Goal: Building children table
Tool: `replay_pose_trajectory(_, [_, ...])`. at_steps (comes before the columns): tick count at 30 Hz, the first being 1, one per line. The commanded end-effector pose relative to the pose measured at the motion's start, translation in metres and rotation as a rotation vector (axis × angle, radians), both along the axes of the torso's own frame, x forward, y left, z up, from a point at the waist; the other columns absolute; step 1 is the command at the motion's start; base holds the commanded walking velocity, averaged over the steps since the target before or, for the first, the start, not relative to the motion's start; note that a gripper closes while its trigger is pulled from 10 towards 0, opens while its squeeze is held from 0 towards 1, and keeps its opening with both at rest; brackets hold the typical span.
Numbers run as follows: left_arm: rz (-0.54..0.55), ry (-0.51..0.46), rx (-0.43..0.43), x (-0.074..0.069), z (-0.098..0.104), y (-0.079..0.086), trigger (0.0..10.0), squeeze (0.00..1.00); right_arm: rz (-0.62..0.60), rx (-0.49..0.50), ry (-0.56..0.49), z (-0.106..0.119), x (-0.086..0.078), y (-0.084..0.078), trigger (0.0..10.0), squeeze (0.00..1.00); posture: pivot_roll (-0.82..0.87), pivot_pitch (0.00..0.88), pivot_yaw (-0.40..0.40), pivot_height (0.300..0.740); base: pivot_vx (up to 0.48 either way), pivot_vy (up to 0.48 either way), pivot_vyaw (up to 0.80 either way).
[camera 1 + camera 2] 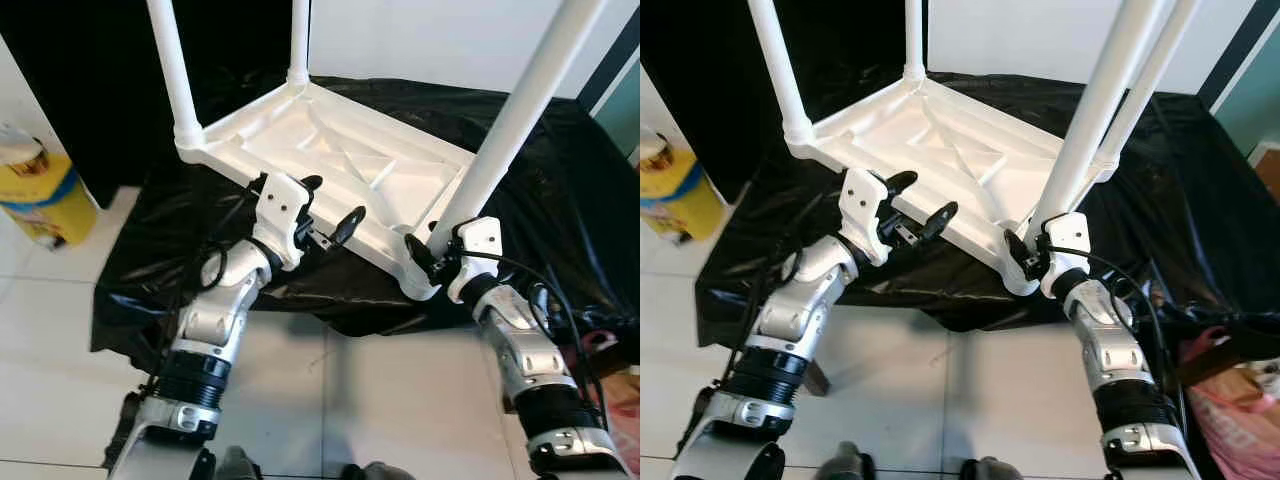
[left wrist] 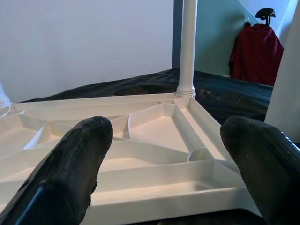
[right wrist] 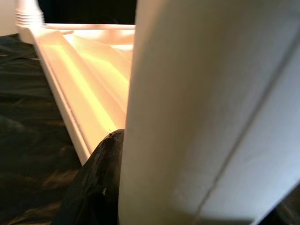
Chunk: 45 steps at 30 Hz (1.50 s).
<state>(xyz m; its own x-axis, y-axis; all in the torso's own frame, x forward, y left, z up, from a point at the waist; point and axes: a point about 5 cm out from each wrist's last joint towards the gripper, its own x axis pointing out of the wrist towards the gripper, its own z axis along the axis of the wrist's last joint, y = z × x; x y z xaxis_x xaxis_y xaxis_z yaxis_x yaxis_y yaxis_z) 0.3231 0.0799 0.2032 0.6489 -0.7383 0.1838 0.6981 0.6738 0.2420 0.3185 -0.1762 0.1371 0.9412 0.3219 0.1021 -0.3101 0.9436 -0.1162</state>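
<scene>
A white plastic table top point(image 1: 340, 150) lies upside down on a black sheet point(image 1: 150, 250). White legs stand up from its corners. My right gripper point(image 1: 430, 255) is shut on the base of the near right leg point(image 1: 510, 130), where it meets the corner socket. In the right wrist view that leg point(image 3: 211, 108) presses against one black finger point(image 3: 98, 187). My left gripper point(image 1: 335, 200) is open just above the table's near edge, holding nothing. Its fingers point(image 2: 70, 173) frame the ribbed underside point(image 2: 159, 131) in the left wrist view.
A yellow container point(image 1: 35, 190) stands on the tiled floor at the left. A pink bag point(image 1: 1230, 380) and cables lie by my right arm. A red garment point(image 2: 255, 51) hangs at the far wall. The sheet drapes over the platform's front edge.
</scene>
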Motion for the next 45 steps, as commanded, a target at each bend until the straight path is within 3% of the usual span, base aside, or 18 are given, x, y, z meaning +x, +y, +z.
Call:
replay_pose_trajectory(1, [0.082,-0.018,-0.025,0.001,0.002,0.001,10.0,0.0,-0.088,-0.037,-0.006,0.002,-0.004,-0.015,10.0,0.0,0.01,0.063,-0.157,0.74,0.0,0.0,0.0])
replay_pose_trajectory(10, [0.082,-0.018,-0.015,0.001,0.001,0.003,10.0,0.0,-0.095,-0.044,-0.006,0.004,-0.004,-0.016,10.0,0.0,0.01,0.069,-0.169,0.74,0.0,0.0,0.0])
replay_pose_trajectory(19, [0.086,0.006,-0.013,-0.001,-0.004,0.005,10.0,0.0,-0.147,0.004,-0.012,-0.002,-0.011,-0.003,10.0,0.0,0.02,0.07,-0.134,0.74,0.0,0.0,0.0])
replay_pose_trajectory(23, [0.094,0.016,-0.01,-0.001,-0.006,0.008,10.0,0.0,-0.226,0.04,-0.01,-0.006,-0.017,0.009,10.0,0.0,0.02,0.078,-0.108,0.74,0.0,0.0,0.0])
replay_pose_trajectory(25, [0.118,0.029,-0.028,0.0,-0.007,0.011,10.0,0.0,-0.372,0.099,0.001,-0.01,-0.02,0.023,10.0,0.0,0.01,0.086,-0.091,0.74,0.0,0.0,0.0])
replay_pose_trajectory(27, [0.127,0.035,-0.04,0.001,-0.007,0.012,10.0,0.0,-0.417,0.119,0.002,-0.01,-0.02,0.028,10.0,0.0,0.01,0.091,-0.087,0.74,0.0,0.0,0.0])
replay_pose_trajectory(31, [0.122,0.047,-0.063,0.001,-0.007,0.007,10.0,0.0,-0.395,0.133,-0.018,-0.007,-0.018,0.038,10.0,0.0,0.0,0.097,-0.084,0.74,0.0,0.0,0.0])
replay_pose_trajectory(40, [0.096,0.062,-0.051,-0.003,-0.012,-0.001,10.0,0.0,-0.36,0.131,-0.049,-0.001,-0.019,0.042,10.0,0.0,0.01,0.1,-0.081,0.74,0.0,0.0,0.0])
replay_pose_trajectory(41, [0.087,0.066,-0.043,-0.005,-0.015,-0.003,10.0,0.0,-0.341,0.141,-0.06,0.001,-0.021,0.044,10.0,1.0,0.01,0.105,-0.082,0.74,0.0,0.0,0.0])
replay_pose_trajectory(45, [0.069,0.08,-0.012,-0.012,-0.023,-0.01,10.0,0.0,-0.299,0.144,-0.085,0.005,-0.025,0.04,10.0,1.0,0.01,0.119,-0.077,0.74,0.0,0.0,0.0])
